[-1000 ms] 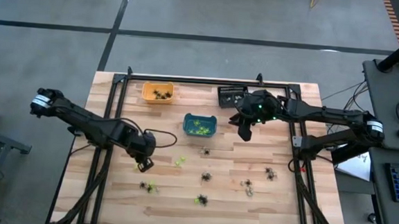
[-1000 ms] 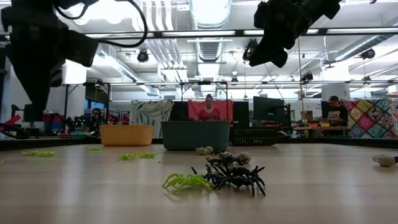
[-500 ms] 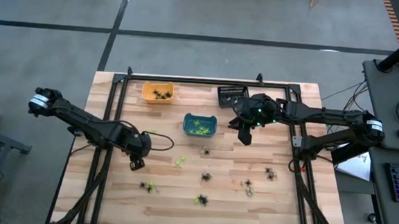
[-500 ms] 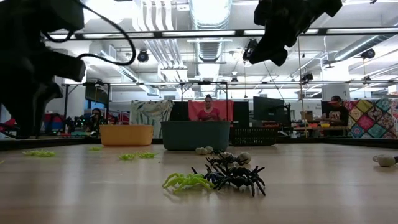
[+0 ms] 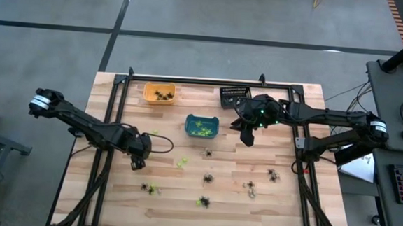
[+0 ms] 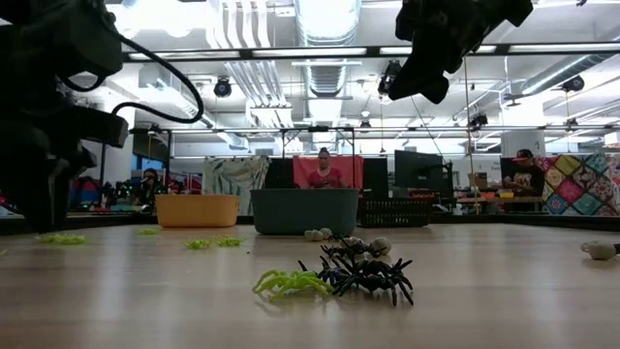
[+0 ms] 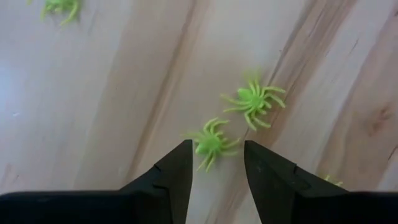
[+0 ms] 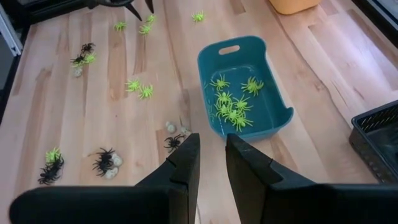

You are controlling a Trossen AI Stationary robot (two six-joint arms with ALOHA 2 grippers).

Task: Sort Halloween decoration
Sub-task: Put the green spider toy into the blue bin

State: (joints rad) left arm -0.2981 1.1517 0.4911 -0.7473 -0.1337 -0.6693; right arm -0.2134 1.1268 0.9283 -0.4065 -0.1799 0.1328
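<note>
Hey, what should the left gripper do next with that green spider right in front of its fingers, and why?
Probably ease the left gripper down and close: its jaws stand open, with a lime green spider lying free on the wood just ahead of the gap.

Spiders (image 8: pixel 233 106) in middle bin (image 8: pixel 277 118); others scattered on table (image 5: pixel 280 209).

A pale butcher-block wooden table (image 5: pixel 112 192) is seen from above, filling the lower middle of the frame. Three bins are set along its upper part: an orange bin (image 5: pixel 158 93) at upper left, a black bin (image 5: pixel 233 96) to its right, and a teal bin (image 5: pixel 201 126) just below and between them. Little plastic spiders are scattered over the lower half: a lime green pair (image 5: pixel 181 163) near the centre, black ones (image 5: pixel 209 178) further right, and a black-and-green cluster (image 5: pixel 202 201) at the bottom.
</note>
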